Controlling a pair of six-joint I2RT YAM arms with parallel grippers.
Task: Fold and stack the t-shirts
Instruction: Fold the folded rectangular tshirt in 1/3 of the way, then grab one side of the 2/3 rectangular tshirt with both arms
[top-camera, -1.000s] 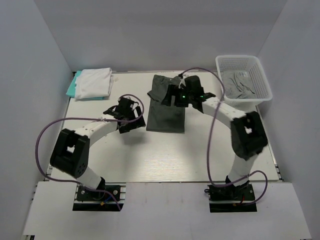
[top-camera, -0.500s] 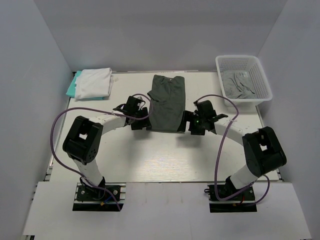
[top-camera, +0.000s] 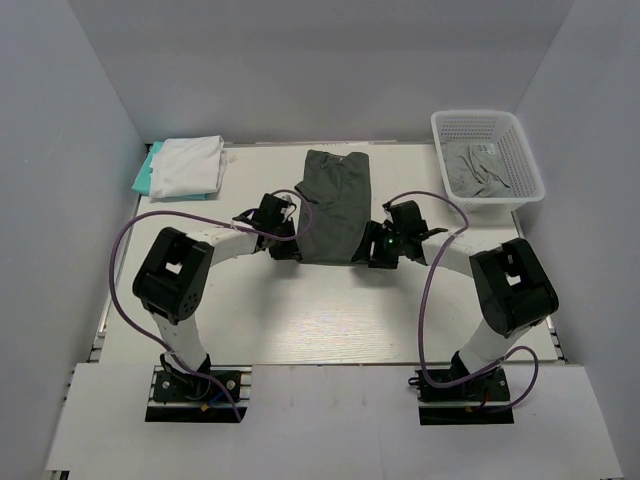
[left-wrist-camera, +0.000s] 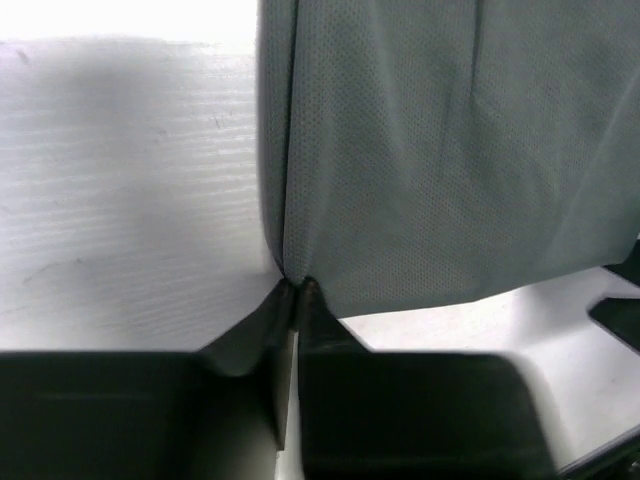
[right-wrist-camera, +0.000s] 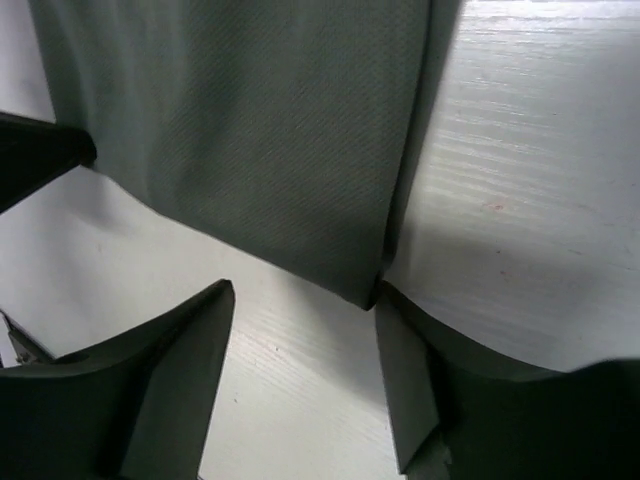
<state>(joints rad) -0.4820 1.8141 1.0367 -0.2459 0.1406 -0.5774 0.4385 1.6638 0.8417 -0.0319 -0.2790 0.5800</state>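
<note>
1. Lying flat on desk (top-camera: 300, 310), middle: charcoal shirt (top-camera: 335, 205), folded narrow.
2. Clenched on its near-left corner: left tool (left-wrist-camera: 297, 290).
3. Released, astride near-right corner: right tool (right-wrist-camera: 303, 292).
4. Stacked far left: white shirt (top-camera: 188, 165) on teal shirt (top-camera: 142, 180); in basket (top-camera: 487, 114), grey shirt (top-camera: 478, 168).

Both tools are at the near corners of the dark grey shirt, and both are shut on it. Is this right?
No. Only the left tool is shut on the dark grey shirt; the right tool is open, as the right wrist view shows.
</note>
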